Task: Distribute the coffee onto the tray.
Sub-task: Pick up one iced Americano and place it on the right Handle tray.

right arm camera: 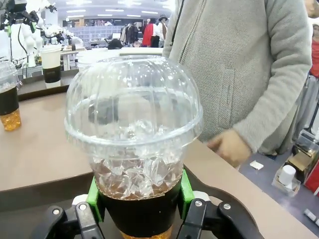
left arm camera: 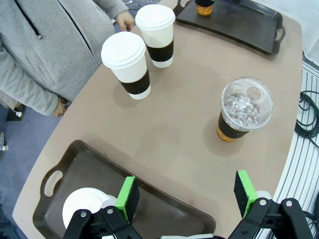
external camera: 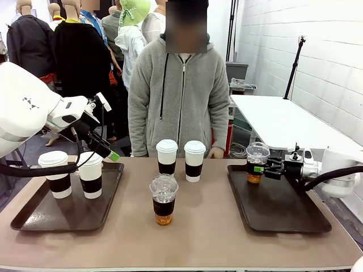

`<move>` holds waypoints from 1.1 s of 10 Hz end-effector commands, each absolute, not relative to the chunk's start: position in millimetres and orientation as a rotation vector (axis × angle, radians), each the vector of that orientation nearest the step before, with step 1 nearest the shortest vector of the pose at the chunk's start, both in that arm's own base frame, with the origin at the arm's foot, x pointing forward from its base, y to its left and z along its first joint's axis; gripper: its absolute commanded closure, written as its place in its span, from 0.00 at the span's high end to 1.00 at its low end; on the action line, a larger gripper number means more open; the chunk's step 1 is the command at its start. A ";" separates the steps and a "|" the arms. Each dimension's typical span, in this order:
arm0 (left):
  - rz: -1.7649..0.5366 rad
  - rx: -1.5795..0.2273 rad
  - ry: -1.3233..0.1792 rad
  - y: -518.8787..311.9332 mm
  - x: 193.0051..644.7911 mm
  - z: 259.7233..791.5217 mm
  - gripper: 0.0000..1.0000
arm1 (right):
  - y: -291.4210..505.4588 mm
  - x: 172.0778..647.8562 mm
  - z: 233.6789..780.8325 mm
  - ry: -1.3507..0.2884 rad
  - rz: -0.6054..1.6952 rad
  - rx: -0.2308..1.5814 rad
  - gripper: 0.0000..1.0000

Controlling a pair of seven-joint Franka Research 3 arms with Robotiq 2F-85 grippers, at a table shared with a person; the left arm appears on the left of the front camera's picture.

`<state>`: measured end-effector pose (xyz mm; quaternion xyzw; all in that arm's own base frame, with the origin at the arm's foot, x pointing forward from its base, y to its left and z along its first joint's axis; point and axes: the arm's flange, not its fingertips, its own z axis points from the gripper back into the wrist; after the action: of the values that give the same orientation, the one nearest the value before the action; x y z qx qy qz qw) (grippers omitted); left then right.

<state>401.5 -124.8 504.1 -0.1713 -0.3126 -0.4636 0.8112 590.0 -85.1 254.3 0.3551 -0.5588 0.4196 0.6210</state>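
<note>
You have four white paper cups [external camera: 166,157] with black sleeves: two on the left tray [external camera: 34,218], two at the far middle. Your right gripper [external camera: 262,169] pinches one clear, dome-lidded iced coffee [external camera: 256,154] at the right tray's [external camera: 283,209] far-left corner, and the second iced coffee [external camera: 163,195] stands near the middle. Your left gripper [left arm camera: 187,191] hangs with fingers spread above the left tray.

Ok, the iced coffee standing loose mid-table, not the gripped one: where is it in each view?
Front view: the iced coffee stands at centre.
Left wrist view: right of middle, seen from above.
Right wrist view: far left edge, partly cut off.
Shared landmark: the person's grey jacket.
</note>
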 end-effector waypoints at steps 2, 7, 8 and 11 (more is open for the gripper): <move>-1.010 -0.387 -0.686 -121.6 404.2 501.1 1.00 | -86.2 603.1 246.4 -1.313 0.948 0.830 0.67; -1.010 -0.387 -0.686 -121.6 404.2 501.1 1.00 | -86.6 602.0 243.5 -1.266 0.887 0.852 0.70; -1.010 -0.387 -0.686 -121.6 404.2 501.1 1.00 | -87.3 600.6 243.6 -1.261 0.876 0.861 0.90; -1.010 -0.387 -0.686 -121.6 404.2 501.1 1.00 | -91.1 594.1 244.1 -1.243 0.842 0.868 1.00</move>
<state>401.5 -124.8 504.1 -0.1713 -0.3126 -0.4636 0.8112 597.1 -90.5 243.5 0.3750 -0.5498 0.3849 0.6395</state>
